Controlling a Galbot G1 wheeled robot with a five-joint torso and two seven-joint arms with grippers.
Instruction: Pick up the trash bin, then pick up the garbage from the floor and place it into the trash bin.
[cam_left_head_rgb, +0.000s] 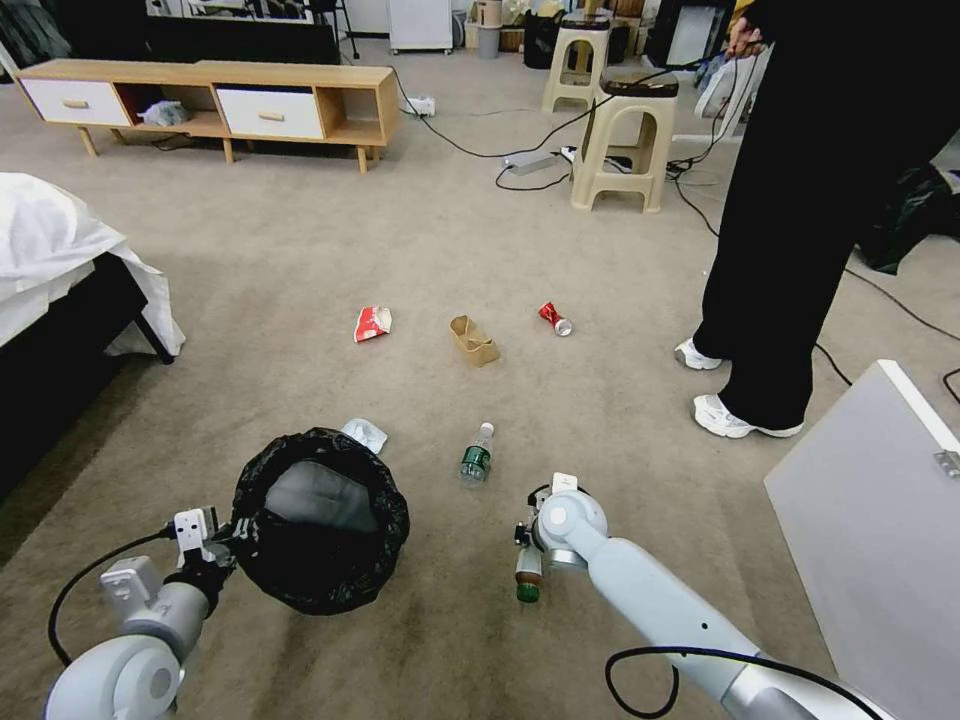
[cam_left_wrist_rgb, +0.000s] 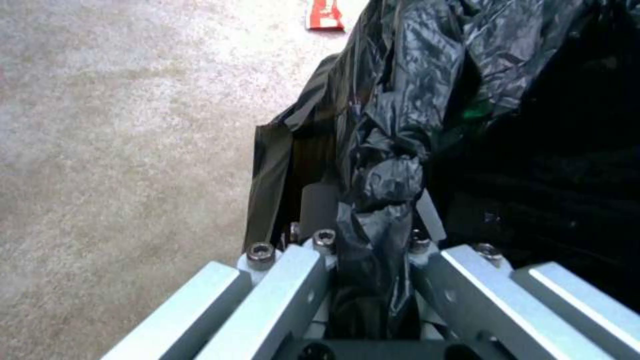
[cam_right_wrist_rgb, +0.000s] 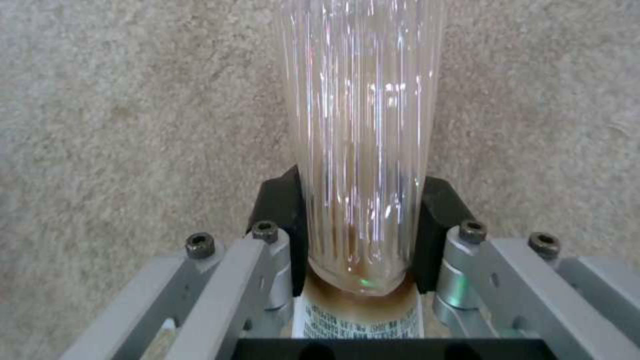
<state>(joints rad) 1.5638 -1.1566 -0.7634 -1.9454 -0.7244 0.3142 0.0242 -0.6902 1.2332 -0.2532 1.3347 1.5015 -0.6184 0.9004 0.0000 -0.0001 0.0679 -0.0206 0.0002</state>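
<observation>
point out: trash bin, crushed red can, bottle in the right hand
trash bin (cam_left_head_rgb: 262, 560): head view, bag-covered rim, near side.
crushed red can (cam_left_head_rgb: 551, 316): head view, red body.
bottle in the right hand (cam_right_wrist_rgb: 360, 125): right wrist view, clear ribbed body.

**Both arms low, both grippers closed**

The left arm reached forward low over the floor, its left gripper (cam_left_head_rgb: 225, 548) with jaws clamped on the trash bin (cam_left_head_rgb: 320, 520) rim. The right arm stretched forward beside it, wrist bent down, the right gripper (cam_left_head_rgb: 528, 570) pinching a bottle (cam_right_wrist_rgb: 363, 150) between its jaws.
</observation>
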